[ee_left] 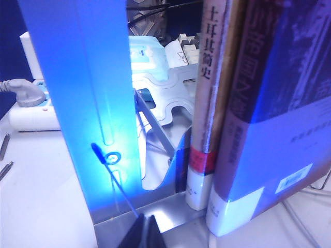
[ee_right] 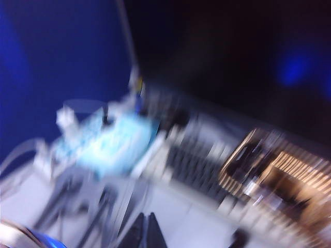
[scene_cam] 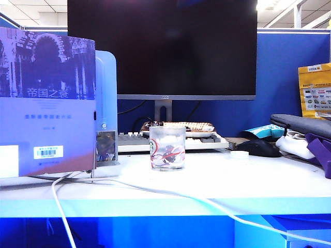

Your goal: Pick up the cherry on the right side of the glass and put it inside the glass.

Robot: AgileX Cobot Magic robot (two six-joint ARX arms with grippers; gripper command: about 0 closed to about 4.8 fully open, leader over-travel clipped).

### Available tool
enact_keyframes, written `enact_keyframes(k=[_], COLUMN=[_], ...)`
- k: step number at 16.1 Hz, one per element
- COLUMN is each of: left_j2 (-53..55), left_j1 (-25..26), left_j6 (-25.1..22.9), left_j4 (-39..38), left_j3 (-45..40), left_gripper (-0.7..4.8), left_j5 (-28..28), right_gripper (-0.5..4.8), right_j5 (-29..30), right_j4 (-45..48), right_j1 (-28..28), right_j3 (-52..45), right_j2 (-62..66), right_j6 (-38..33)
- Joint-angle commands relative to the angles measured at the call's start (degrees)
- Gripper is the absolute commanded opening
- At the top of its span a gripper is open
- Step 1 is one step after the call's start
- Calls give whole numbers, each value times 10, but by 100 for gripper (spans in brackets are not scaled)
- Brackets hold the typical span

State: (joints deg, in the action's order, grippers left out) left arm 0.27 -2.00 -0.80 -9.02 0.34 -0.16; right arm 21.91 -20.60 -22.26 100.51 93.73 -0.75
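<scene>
So my glass (scene_cam: 167,148) is sitting upright on the white worktop (scene_cam: 217,181), roughly in the middle, right in front of the monitor (scene_cam: 162,47) and keyboard (scene_cam: 173,140). There's a dark shape low inside it, mixed in with the red swirls, but I honestly can't tell if that's the cherry or just the logo. Can't see a cherry anywhere on the worktop beside the glass either.

My left gripper (ee_left: 145,233) is parked off to the side, fingertips pressed together, pointing at a metal bookend (ee_left: 165,134) with a translucent blue panel (ee_left: 83,77) and a couple of books (ee_left: 248,119) standing in it.

My right gripper (ee_right: 145,232) has its fingertips squeezed together too, with nothing between them. That view is all motion blur, just a smeared keyboard (ee_right: 191,165) and something light blue (ee_right: 111,142) behind it.

A white cable (scene_cam: 155,192) trails across the front of the worktop.
</scene>
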Motion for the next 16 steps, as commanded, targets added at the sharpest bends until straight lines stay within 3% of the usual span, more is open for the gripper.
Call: enact_keyframes(k=[1, 5, 11, 13, 16], left_j2=[-2, -2, -2, -2, -2], left_j1=[0, 0, 0, 0, 0], left_j6=[-2, -2, -2, -2, -2], left_j4=[-7, -7, -7, -7, -7], left_j3=[0, 0, 0, 0, 0], left_gripper=[-5, -5, -5, -5, -5], left_j5=[2, 2, 2, 2, 2], right_gripper=[-3, -3, -2, -2, -1], right_j5=[-69, -103, -158, -155, -239], right_j4=[-30, -115, -377, -410, -385], right_j1=[0, 0, 0, -1, 0], right_j3=[1, 1, 0, -1, -72], right_j2=[-138, -289, -510, -565, -643], right_j6=[10, 23, 22, 23, 37])
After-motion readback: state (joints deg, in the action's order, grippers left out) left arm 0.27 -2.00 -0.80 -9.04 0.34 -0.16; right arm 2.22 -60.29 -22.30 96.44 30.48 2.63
